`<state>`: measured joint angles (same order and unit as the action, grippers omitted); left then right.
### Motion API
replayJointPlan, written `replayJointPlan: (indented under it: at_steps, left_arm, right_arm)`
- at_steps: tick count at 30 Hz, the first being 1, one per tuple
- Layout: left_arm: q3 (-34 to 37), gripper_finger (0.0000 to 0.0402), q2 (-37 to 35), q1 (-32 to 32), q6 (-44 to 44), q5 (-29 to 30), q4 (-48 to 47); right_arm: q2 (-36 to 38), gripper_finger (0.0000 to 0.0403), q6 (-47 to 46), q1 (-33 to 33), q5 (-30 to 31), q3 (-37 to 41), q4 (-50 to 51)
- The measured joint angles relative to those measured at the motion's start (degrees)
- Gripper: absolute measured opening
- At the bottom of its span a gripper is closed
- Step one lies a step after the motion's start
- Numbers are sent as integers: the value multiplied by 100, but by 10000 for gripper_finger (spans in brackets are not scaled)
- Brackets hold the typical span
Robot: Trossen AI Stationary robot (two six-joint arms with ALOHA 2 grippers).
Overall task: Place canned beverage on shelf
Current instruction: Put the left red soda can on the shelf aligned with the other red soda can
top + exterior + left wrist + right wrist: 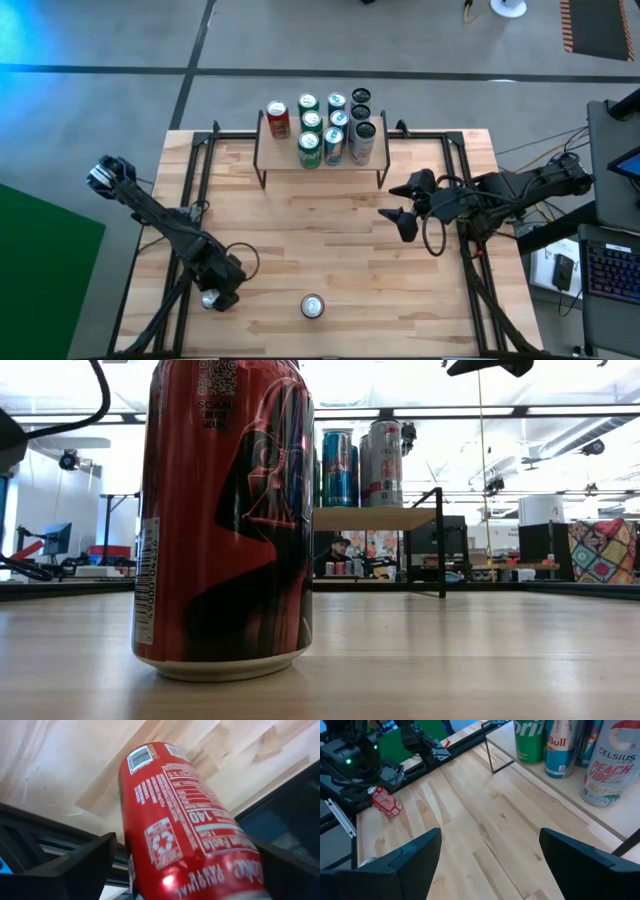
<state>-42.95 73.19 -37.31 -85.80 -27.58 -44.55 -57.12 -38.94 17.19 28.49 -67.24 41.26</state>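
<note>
My left gripper [214,291] is near the table's front left corner, open around a red can [175,820]. That can also shows in the right wrist view [385,802]. A second red can [312,306] stands upright on its base near the table's front edge and fills the low view [225,520]. The shelf [282,157], a light-wood top on thin black legs, stands at the table's far edge with several cans on it, and also shows in the low view [375,517]. My right gripper [389,203] is open and empty, to the right of the shelf. My left gripper has the red can between its two fingers, one finger [80,862] on each side of the can's wall [137,845]. The can's barcode end [142,757] points away from the wrist toward the tabletop. I cannot tell whether that end touches the table.
The black frame rails [190,180] run along the table's left and right sides. A Sprite can [530,740], a Red Bull can [560,747] and a Celsius can [607,762] stand at the shelf's near edge. Bare wood [330,240] lies between the shelf and the front can.
</note>
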Motion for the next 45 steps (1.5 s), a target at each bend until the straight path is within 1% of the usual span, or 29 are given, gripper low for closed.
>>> replayJointPlan:
  at_steps: [2, 7, 9, 11, 13, 18, 20, 26, 29, 31, 33, 38, 41, 42, 45]
  left_arm:
    - [-44, 375, 132, -3, 169, -6, -6]
    - [-166, 321, 311, 29, 587, -67, -52]
    - [-207, 311, 328, 53, 745, -84, -148]
    - [-280, 310, 322, 103, 954, -28, -410]
    - [-390, 310, 286, 185, 1137, 140, -922]
    - [-1038, 314, 199, 458, 1797, 718, -2383]
    - [-1297, 313, 192, 603, 2064, 996, -2806]
    - [-2006, 313, 168, 897, 2793, 1548, -3056]
    - [-2433, 313, 168, 1063, 3107, 1786, -3040]
    - [-2745, 313, 168, 1206, 3305, 2049, -3119]
    - [-3071, 313, 168, 1384, 3530, 2229, -3168]
    - [-3639, 313, 198, 1844, 4006, 2257, -3181]
    - [-3948, 313, 375, 2082, 4366, 2150, -3166]
    - [-4079, 313, 475, 2165, 4503, 2099, -3160]
    - [-4617, 313, 828, 2389, 4944, 2064, -3155]
  right_arm:
    - [2, 327, -2, 0, 0, 0, 0]
    - [7, 327, -34, -14, 2, 0, 0]
    - [9, 327, -64, -37, 2, 0, 0]
    - [9, 327, -89, -41, 30, 0, -4]
    - [9, 327, -97, -51, 143, 0, -30]
    - [-5, 327, -100, -186, 212, 0, -355]
    - [-45, 327, -96, -261, 214, 0, -452]
    - [-138, 327, -51, -369, 178, 0, -903]
    - [-159, 327, 94, -367, 16, 0, -1334]
    - [-204, 327, 189, -363, -57, 0, -1629]
    - [-254, 327, 231, -363, -137, 0, -1759]
    - [-283, 327, 200, -363, -162, 0, -1948]
    - [-410, 327, 199, -379, -200, 0, -2167]
    - [-475, 327, 207, -417, -280, -2, -2281]
    - [-756, 327, 206, -605, -886, -2, -2548]
